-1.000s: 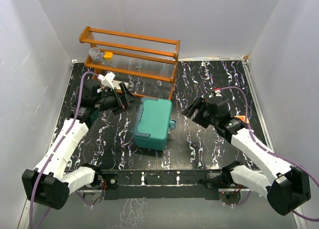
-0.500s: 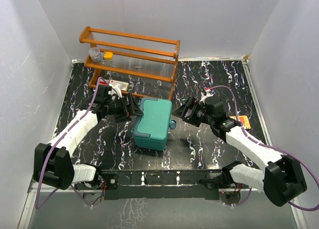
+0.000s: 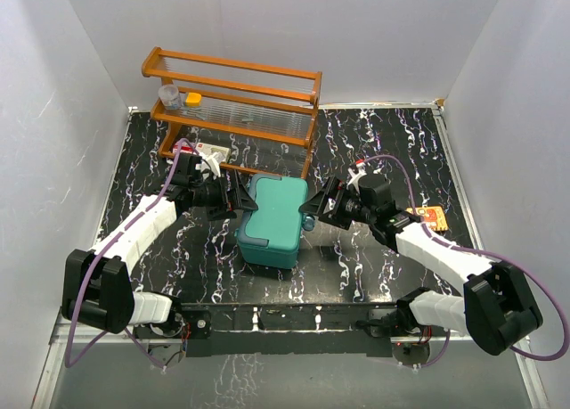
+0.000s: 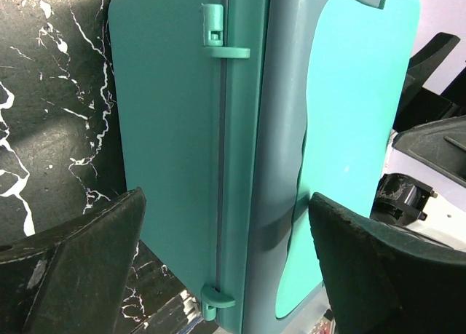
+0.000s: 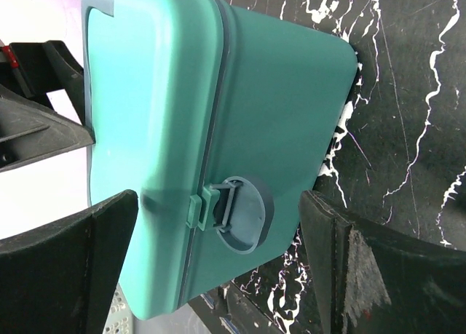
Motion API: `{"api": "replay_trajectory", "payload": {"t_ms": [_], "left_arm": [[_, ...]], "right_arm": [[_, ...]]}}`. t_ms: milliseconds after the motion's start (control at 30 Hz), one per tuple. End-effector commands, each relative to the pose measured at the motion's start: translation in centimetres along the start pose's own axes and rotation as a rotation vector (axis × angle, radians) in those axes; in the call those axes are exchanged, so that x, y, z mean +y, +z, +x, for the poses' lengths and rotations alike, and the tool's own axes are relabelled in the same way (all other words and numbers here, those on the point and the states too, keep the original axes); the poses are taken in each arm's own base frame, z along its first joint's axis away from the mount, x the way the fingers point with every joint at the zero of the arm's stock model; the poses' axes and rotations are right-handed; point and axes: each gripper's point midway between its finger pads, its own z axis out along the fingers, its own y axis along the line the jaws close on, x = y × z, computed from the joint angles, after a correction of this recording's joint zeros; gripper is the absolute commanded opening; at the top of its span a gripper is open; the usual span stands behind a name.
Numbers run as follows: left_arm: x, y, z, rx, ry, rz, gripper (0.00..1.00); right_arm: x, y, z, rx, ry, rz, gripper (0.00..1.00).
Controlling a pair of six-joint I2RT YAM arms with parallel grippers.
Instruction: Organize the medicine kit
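Medicine box (image 3: 273,222), lid shut, sits between the left gripper (image 3: 239,198) and right gripper (image 3: 313,206) (both spread wide), likely to steady it.

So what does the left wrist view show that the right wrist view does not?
Only the left wrist view shows the two hinges on the box's side. Only the right wrist view shows the round latch on the opposite side. Both show the closed teal box on the black marble table, framed by the open fingers of the left gripper or the right gripper, with the other arm behind it.
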Motion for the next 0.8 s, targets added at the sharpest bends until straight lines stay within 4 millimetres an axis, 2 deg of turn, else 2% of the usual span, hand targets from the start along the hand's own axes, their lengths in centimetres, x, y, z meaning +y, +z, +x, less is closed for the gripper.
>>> {"api": "replay_trajectory", "payload": {"t_ms": [0,500,667,767], "left_arm": [[2.8,0.6,2.1,0.062,-0.008,-0.095,0.91],[3.0,1.0,2.3,0.058,-0.03,-0.089,0.89],[2.9,1.0,2.3,0.057,-0.035,-0.083,0.89],[2.8,1.0,2.2,0.054,-0.035,-0.08,0.88]], "right_arm": [[1.1,-0.1,-0.5,-0.033,-0.019,-0.046,0.92],[-1.4,1.5,3.1,0.064,0.131,-0.013,0.86],[-1.0,1.6,3.6,0.08,0.165,-0.041,0.85],[-0.7,1.5,3.9,0.096,0.193,-0.036,0.79]]}}
